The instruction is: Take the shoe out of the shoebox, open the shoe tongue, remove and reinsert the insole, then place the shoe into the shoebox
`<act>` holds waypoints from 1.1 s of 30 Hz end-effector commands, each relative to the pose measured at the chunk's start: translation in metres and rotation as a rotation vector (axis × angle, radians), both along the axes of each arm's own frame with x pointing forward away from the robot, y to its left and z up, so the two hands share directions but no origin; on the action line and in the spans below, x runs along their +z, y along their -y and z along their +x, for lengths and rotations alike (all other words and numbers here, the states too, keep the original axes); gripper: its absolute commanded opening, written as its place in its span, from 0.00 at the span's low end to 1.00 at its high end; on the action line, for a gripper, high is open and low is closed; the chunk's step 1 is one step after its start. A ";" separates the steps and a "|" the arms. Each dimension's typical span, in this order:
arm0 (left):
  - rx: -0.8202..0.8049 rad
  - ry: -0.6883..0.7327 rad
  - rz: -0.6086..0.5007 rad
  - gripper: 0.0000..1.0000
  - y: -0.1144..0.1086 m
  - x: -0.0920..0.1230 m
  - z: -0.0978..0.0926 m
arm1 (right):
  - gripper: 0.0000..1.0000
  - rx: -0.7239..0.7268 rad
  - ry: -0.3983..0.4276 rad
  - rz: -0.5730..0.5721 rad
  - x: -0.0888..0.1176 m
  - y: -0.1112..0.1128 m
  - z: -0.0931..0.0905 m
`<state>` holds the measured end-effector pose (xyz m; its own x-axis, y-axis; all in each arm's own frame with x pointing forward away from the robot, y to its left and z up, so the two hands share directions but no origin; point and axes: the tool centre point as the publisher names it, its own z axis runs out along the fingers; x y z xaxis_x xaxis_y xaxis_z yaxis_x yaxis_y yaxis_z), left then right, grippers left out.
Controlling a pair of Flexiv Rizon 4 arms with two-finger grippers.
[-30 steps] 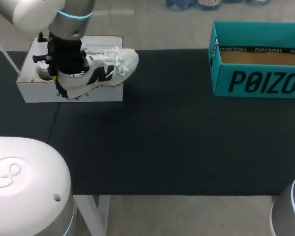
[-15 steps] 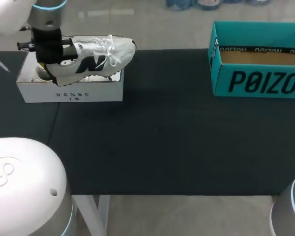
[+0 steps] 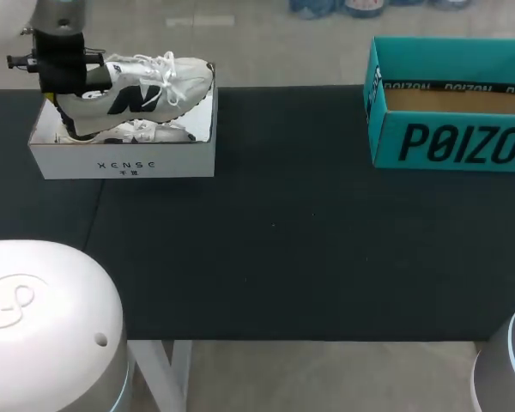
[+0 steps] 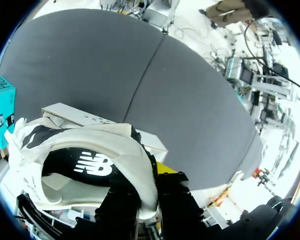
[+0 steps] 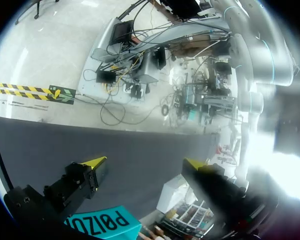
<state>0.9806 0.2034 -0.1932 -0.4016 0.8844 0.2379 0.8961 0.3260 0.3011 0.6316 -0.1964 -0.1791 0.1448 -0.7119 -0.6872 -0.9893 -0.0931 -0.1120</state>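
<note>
one pincer (image 4: pixel 146 189) tight on shoe (image 4: pixel 90 142) heel

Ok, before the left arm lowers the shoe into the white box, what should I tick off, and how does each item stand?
1. Left gripper clamps the shoe at the heel: ok.
2. Shoe is above the white shoebox: ok.
3. Toe is inside the box's end wall: cannot tell.
4. Box floor is free: cannot tell, something pale lies inside.
5. Right gripper is open, empty and far off near the teal box: ok.
</note>
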 end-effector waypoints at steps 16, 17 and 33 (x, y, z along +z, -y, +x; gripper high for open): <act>0.000 0.000 0.000 0.00 0.000 0.002 0.000 | 1.00 -0.250 0.260 0.048 -0.001 -0.001 -0.008; 0.000 0.000 0.000 0.00 0.000 0.002 0.000 | 1.00 -0.250 0.260 0.048 -0.001 -0.001 -0.008; -0.109 0.055 0.023 0.00 -0.028 0.021 0.047 | 1.00 -0.250 0.260 0.048 -0.001 -0.001 -0.008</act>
<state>1.0176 0.2222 -0.1768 -0.3346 0.9099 0.2454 0.9033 0.2354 0.3588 0.6316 -0.1963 -0.1792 0.1449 -0.7118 -0.6873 -0.9893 -0.0930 -0.1122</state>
